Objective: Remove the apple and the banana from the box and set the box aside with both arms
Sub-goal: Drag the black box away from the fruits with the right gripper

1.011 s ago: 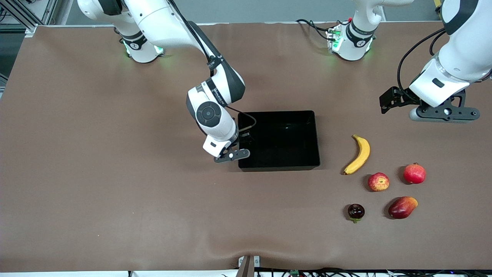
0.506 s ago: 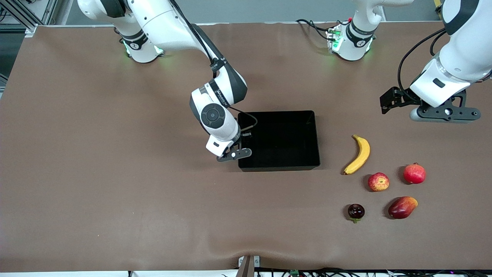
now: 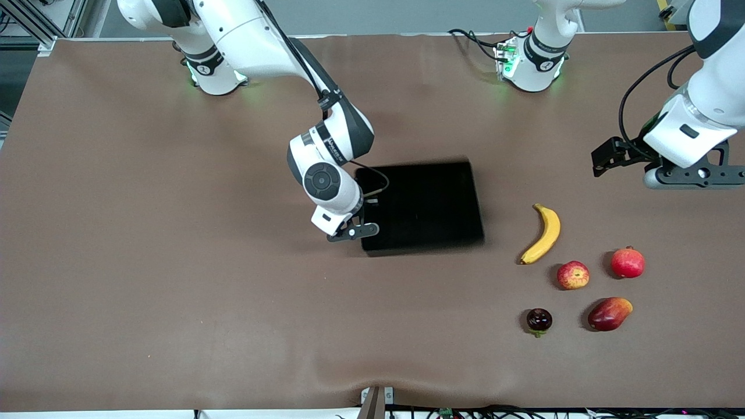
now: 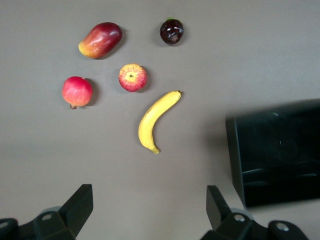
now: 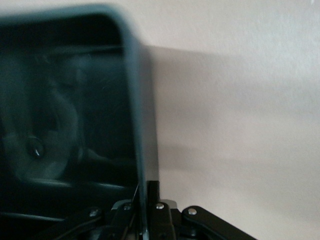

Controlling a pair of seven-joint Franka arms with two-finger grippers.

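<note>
The black box (image 3: pixel 428 206) sits mid-frame on the table (image 3: pixel 174 262), its wall clamped by the right hand (image 3: pixel 362 224). The banana (image 3: pixel 543 234) and apple (image 3: pixel 573 274) lie at lower right. The left hand (image 3: pixel 669 169), fingers apart, hangs over the table at upper right.

Front view: high across the table (image 3: pixel 174 291), facing both bases, whole tabletop visible. Left wrist view: looking down from well above onto banana (image 4: pixel 156 120), apple (image 4: pixel 133 77) and one end of the black box (image 4: pixel 280 150), all shared with the front view. Right wrist view: pressed close against a box wall (image 5: pixel 137 150), blurred, probably the same box
</note>
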